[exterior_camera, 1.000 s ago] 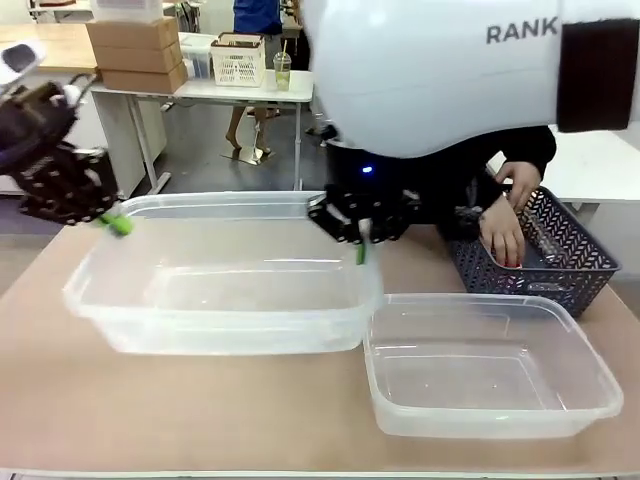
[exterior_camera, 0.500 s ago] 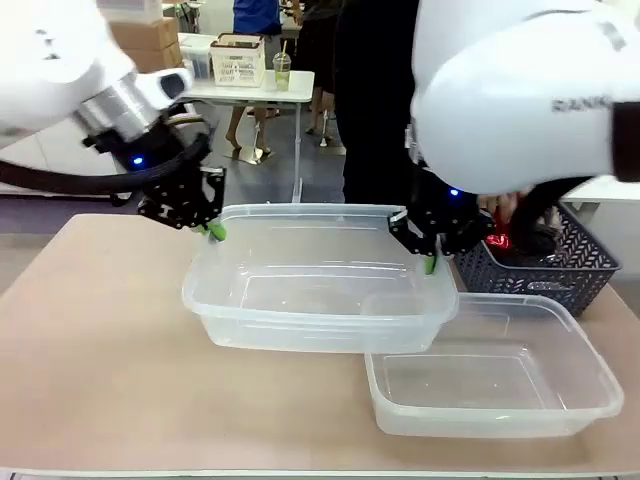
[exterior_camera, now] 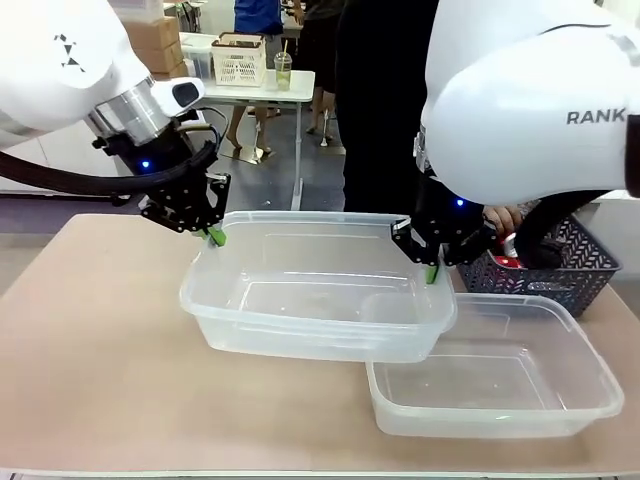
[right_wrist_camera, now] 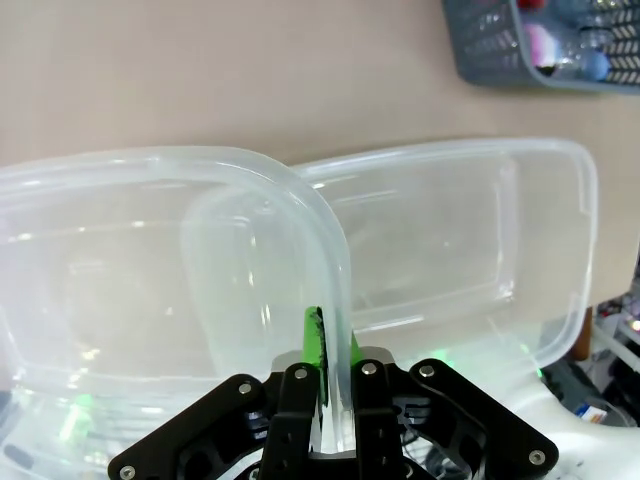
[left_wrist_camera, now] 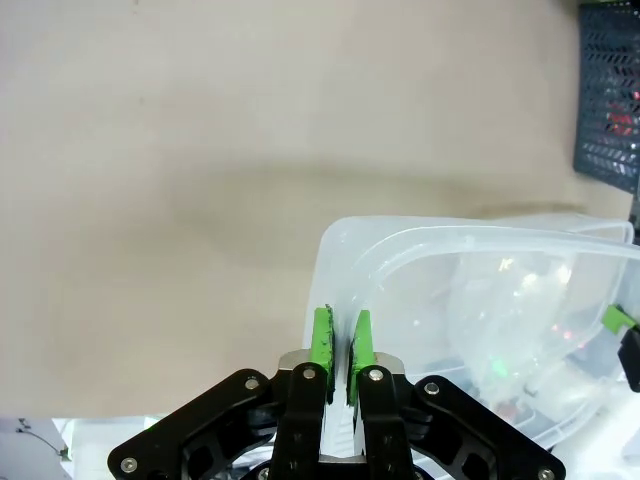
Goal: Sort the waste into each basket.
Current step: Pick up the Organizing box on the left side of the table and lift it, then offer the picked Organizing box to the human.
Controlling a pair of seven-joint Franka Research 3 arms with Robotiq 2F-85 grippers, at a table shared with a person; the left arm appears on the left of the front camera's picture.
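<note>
near tub [exterior_camera: 490, 388]: clear and colourless, flat on the table [exterior_camera: 100, 380] at the front right; nothing lies in it.
held tub [exterior_camera: 300, 300]: the larger clear one, just behind and to the left of the near tub, its right end overlapping that tub's far left corner (I cannot tell whether its base touches the table); it too has nothing in it.
left gripper [left_wrist_camera: 340, 325]: green pads pressed together on the held tub's rim at its left far corner, the rim pinched between them.
right gripper [right_wrist_camera: 330, 345]: jaws clamped on the rim at the tub's right far corner, one pad inside the wall and one outside.
dark basket [exterior_camera: 585, 265]: blue-grey lattice, on the table's far right, behind the near tub and apart from it.
waste [exterior_camera: 507, 258]: a shiny red piece lies in the dark basket; in the right wrist view more pieces there are too blurred to name.
person [exterior_camera: 380, 100]: in dark clothes, standing at the far edge behind the held tub.
side table [exterior_camera: 250, 92]: white, far back, bearing a white crate and a cup.
</note>
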